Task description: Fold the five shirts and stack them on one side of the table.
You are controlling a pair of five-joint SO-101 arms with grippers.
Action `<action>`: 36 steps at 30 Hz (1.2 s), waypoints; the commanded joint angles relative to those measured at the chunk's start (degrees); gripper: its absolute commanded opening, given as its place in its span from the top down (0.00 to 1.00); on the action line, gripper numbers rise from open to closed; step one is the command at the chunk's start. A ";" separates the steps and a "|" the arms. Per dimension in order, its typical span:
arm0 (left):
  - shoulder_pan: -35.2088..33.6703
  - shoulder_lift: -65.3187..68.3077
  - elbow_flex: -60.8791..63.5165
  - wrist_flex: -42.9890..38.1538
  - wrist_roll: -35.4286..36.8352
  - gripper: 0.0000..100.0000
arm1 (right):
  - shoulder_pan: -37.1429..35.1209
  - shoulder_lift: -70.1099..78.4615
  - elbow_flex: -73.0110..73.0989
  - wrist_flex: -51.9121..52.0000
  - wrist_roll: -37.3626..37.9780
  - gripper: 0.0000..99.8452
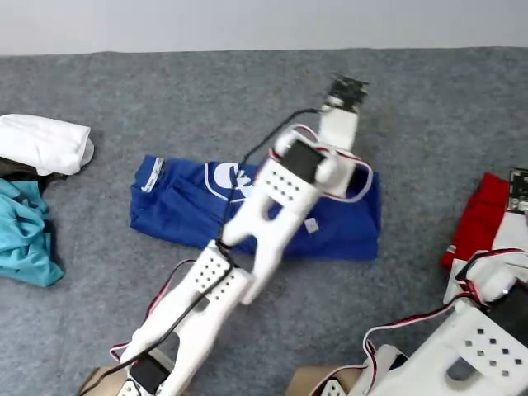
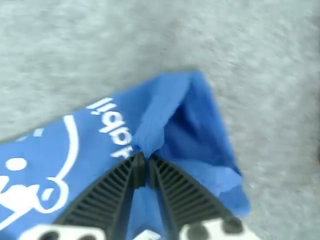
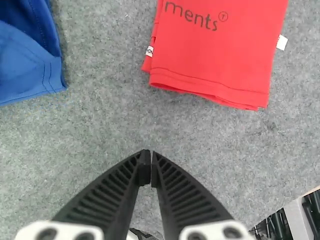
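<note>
We see the left claw (image 2: pixel 142 167) pinching a fold of the blue shirt (image 2: pixel 190 130); the right claw (image 3: pixel 150 167) hangs closed over the tabletop (image 3: pixel 100 125), near the red shirt (image 3: pixel 215 55).

Probably a robotics lab bench. Grey carpet-like matting (image 1: pixel 206 99) lies under the blue shirt (image 1: pixel 181 210), and a bare pale wall (image 1: pixel 247 25) runs behind it. One white plastic arm (image 1: pixel 272 206) reaches across the shirt, and a second arm (image 1: pixel 478 346) stands to its right.

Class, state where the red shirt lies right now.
High view: the red shirt lies at the table's right edge, right of the blue shirt.
</note>
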 commanded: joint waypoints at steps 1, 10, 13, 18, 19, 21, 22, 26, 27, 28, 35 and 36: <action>-1.85 -4.57 -0.48 1.85 0.26 1.00 | 0.31 -0.92 -0.18 2.07 -0.26 0.99; 8.00 -4.22 0.22 1.76 0.26 1.00 | 0.31 -0.84 -0.18 2.07 -0.26 0.99; 10.99 -3.87 0.92 1.76 0.26 1.00 | 0.31 -0.84 -0.18 2.07 -0.26 0.99; 14.07 -2.73 8.75 1.76 0.35 0.94 | 0.31 -0.84 -0.18 2.07 -0.26 0.99; 14.24 -2.90 10.33 1.76 0.62 0.92 | 0.31 -0.84 -0.18 2.07 -0.26 0.99; 14.42 -4.22 11.91 1.76 0.70 0.89 | 0.31 -0.84 -0.18 2.07 -0.26 0.99; 14.42 -5.27 12.35 1.76 0.79 0.88 | 0.31 -0.84 -0.18 2.07 -0.26 0.99; 14.15 -9.93 12.44 1.67 2.20 0.84 | 0.31 -0.84 -0.18 2.07 -0.26 0.99; 14.07 -11.08 12.70 1.67 2.81 0.83 | 0.31 -0.84 -0.18 2.07 -0.26 0.99; 13.98 -12.13 12.97 1.67 3.25 0.82 | 0.22 -0.84 -0.18 2.07 -0.26 0.98; 7.47 -20.92 13.05 1.67 3.43 0.82 | 0.22 -0.48 -0.18 2.07 -0.53 0.98; 5.71 -22.59 12.97 1.67 3.43 0.82 | 0.13 -0.31 -0.18 2.07 -0.53 0.98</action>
